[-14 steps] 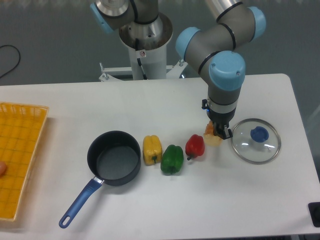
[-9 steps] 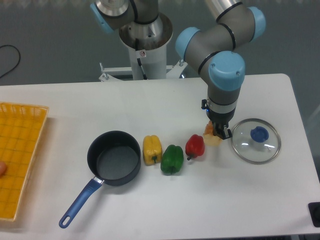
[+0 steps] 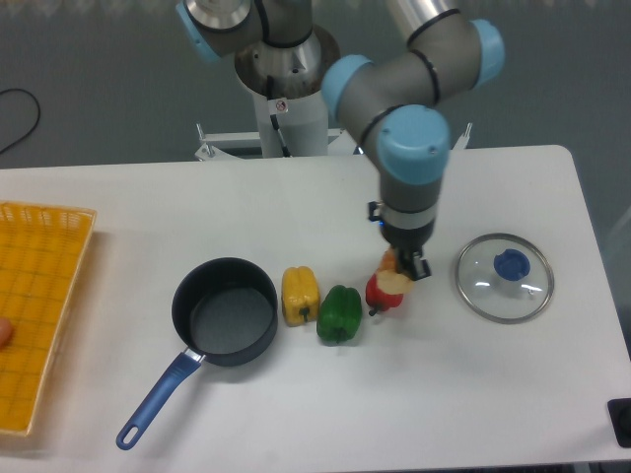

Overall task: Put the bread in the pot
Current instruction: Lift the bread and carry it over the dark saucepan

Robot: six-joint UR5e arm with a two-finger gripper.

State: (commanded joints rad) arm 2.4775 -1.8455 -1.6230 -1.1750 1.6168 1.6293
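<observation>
My pincer point(image 3: 402, 264) points straight down and is clenched on the bread point(image 3: 393, 279), a small pale chunk with an orange-brown crust showing at its upper left edge. The bread hangs at my fingertips, lifted off the desk point(image 3: 296, 207) and sitting in the picture right over the red pepper point(image 3: 383, 293); I cannot tell whether the two touch. My fingers are mostly hidden behind the dark wrist housing, so only their tips show beside the bread.

The pot point(image 3: 225, 310) stands well to the left of my pincer and a little nearer the front edge of the desk, its dark bowl open and empty, its long blue handle point(image 3: 158, 398) running down and to the left. Between the pot and my pincer lie the yellow pepper point(image 3: 300, 294), just beside the pot's rim, then the green pepper point(image 3: 339, 313), then the red pepper directly under my grip.

To the right of my pincer, apart from it, the glass lid point(image 3: 504, 277) with its blue knob lies flat on the desk. Far to the left, at the desk's edge, sits a yellow basket point(image 3: 39, 296).
</observation>
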